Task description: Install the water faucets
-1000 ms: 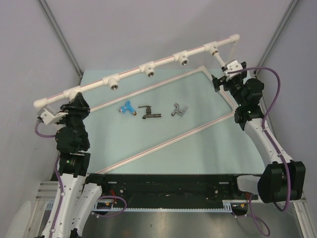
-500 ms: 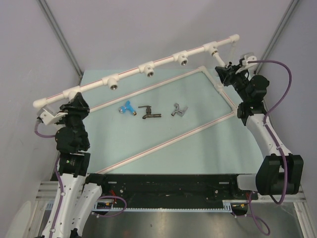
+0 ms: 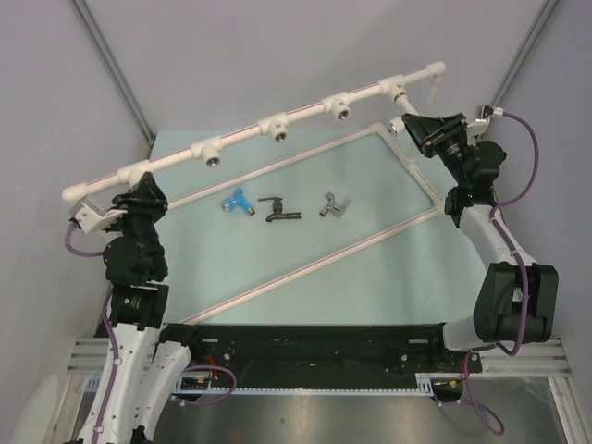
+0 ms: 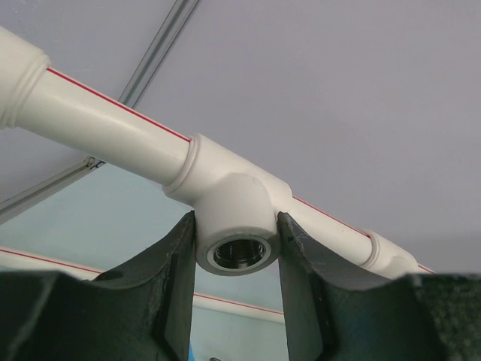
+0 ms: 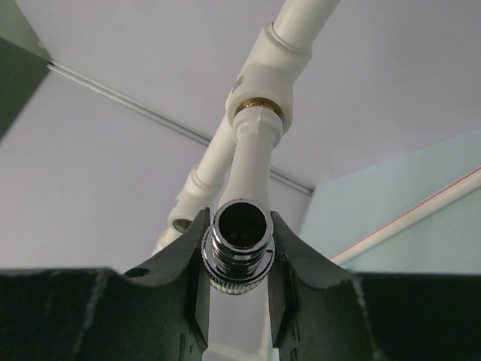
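Swung upward since earlier, right gripper (image 5: 239, 226) pinches the white plastic faucet (image 5: 252, 154) by its chrome nozzle; left gripper (image 4: 234, 229) clamps a white tee fitting (image 4: 233, 197). On the open teal table (image 3: 388, 268) lie the blue faucet (image 3: 238, 200), dark faucet (image 3: 277, 210) and silver faucet (image 3: 334, 205).

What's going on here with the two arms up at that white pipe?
The right gripper is shut on the chrome spout of the white faucet, which is seated in the right-end tee fitting of the white pipe. The left gripper clamps the left-end tee fitting, whose socket is empty. The blue faucet, dark faucet and silver faucet lie on the table, not yet installed.
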### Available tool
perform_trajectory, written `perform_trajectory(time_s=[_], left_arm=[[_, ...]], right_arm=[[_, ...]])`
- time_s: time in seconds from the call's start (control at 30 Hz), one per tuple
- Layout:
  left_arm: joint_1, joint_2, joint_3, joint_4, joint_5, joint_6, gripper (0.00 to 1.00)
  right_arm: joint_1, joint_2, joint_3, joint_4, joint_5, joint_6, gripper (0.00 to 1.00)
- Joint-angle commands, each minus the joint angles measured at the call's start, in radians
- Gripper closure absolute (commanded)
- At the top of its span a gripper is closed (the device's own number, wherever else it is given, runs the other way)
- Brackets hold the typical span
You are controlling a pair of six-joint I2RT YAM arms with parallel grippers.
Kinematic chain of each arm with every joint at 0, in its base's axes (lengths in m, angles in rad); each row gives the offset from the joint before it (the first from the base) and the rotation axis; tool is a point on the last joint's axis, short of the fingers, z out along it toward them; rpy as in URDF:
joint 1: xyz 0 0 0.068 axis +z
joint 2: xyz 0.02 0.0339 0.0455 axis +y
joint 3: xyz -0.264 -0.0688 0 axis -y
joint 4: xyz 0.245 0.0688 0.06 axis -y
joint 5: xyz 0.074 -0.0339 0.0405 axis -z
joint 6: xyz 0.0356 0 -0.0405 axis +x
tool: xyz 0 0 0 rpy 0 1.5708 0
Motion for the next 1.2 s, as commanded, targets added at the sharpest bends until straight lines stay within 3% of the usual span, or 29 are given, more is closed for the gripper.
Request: perform_trajectory(time_s=[0.0, 0.1, 0.2, 0.23, 0.33, 0.47, 0.6, 0.73, 0.87, 1.07, 1.17], left_arm=[[-0.008, -0.009, -0.017, -0.053, 0.07, 0.023, 1.0], [-0.008, -0.01, -0.017, -0.053, 0.07, 0.021, 1.0], [-0.01, -0.01, -0.017, -0.053, 0.069, 0.023, 1.0], [-0.01, -0.012, -0.017, -0.053, 0.069, 0.024, 1.0], [-0.008, -0.01, -0.017, -0.053, 0.07, 0.023, 1.0], [-0.008, -0.009, -0.019, -0.053, 0.072, 0.02, 1.0], [-0.008, -0.009, -0.019, -0.053, 0.073, 0.02, 1.0], [-0.01, -0.009, -0.019, -0.053, 0.073, 0.018, 1.0], [-0.011, -0.006, -0.019, -0.054, 0.073, 0.02, 1.0], [-0.014, -0.003, -0.019, -0.053, 0.072, 0.02, 1.0], [-0.014, -0.003, -0.02, -0.053, 0.07, 0.021, 1.0]], right_arm=[[0.02, 0.025, -0.002, 0.35, -0.015, 0.438, 0.91], [0.004, 0.03, -0.022, 0.395, -0.003, 0.463, 0.8], [-0.012, 0.02, -0.043, 0.372, 0.002, 0.436, 0.55], [-0.021, 0.007, -0.043, 0.346, -0.001, 0.402, 0.4], [-0.035, -0.022, -0.045, 0.281, -0.014, 0.33, 0.2], [-0.059, -0.068, -0.048, 0.206, -0.043, 0.246, 0.0], [-0.095, -0.134, -0.054, 0.047, -0.037, 0.117, 0.0], [-0.171, -0.225, -0.058, -0.228, 0.029, -0.078, 0.0], [-0.202, -0.338, -0.057, -0.389, 0.208, -0.297, 0.0], [-0.172, -0.45, -0.052, -0.369, 0.224, -0.815, 0.0], [-0.029, -0.452, 0.033, -0.507, 0.383, -1.191, 0.0]])
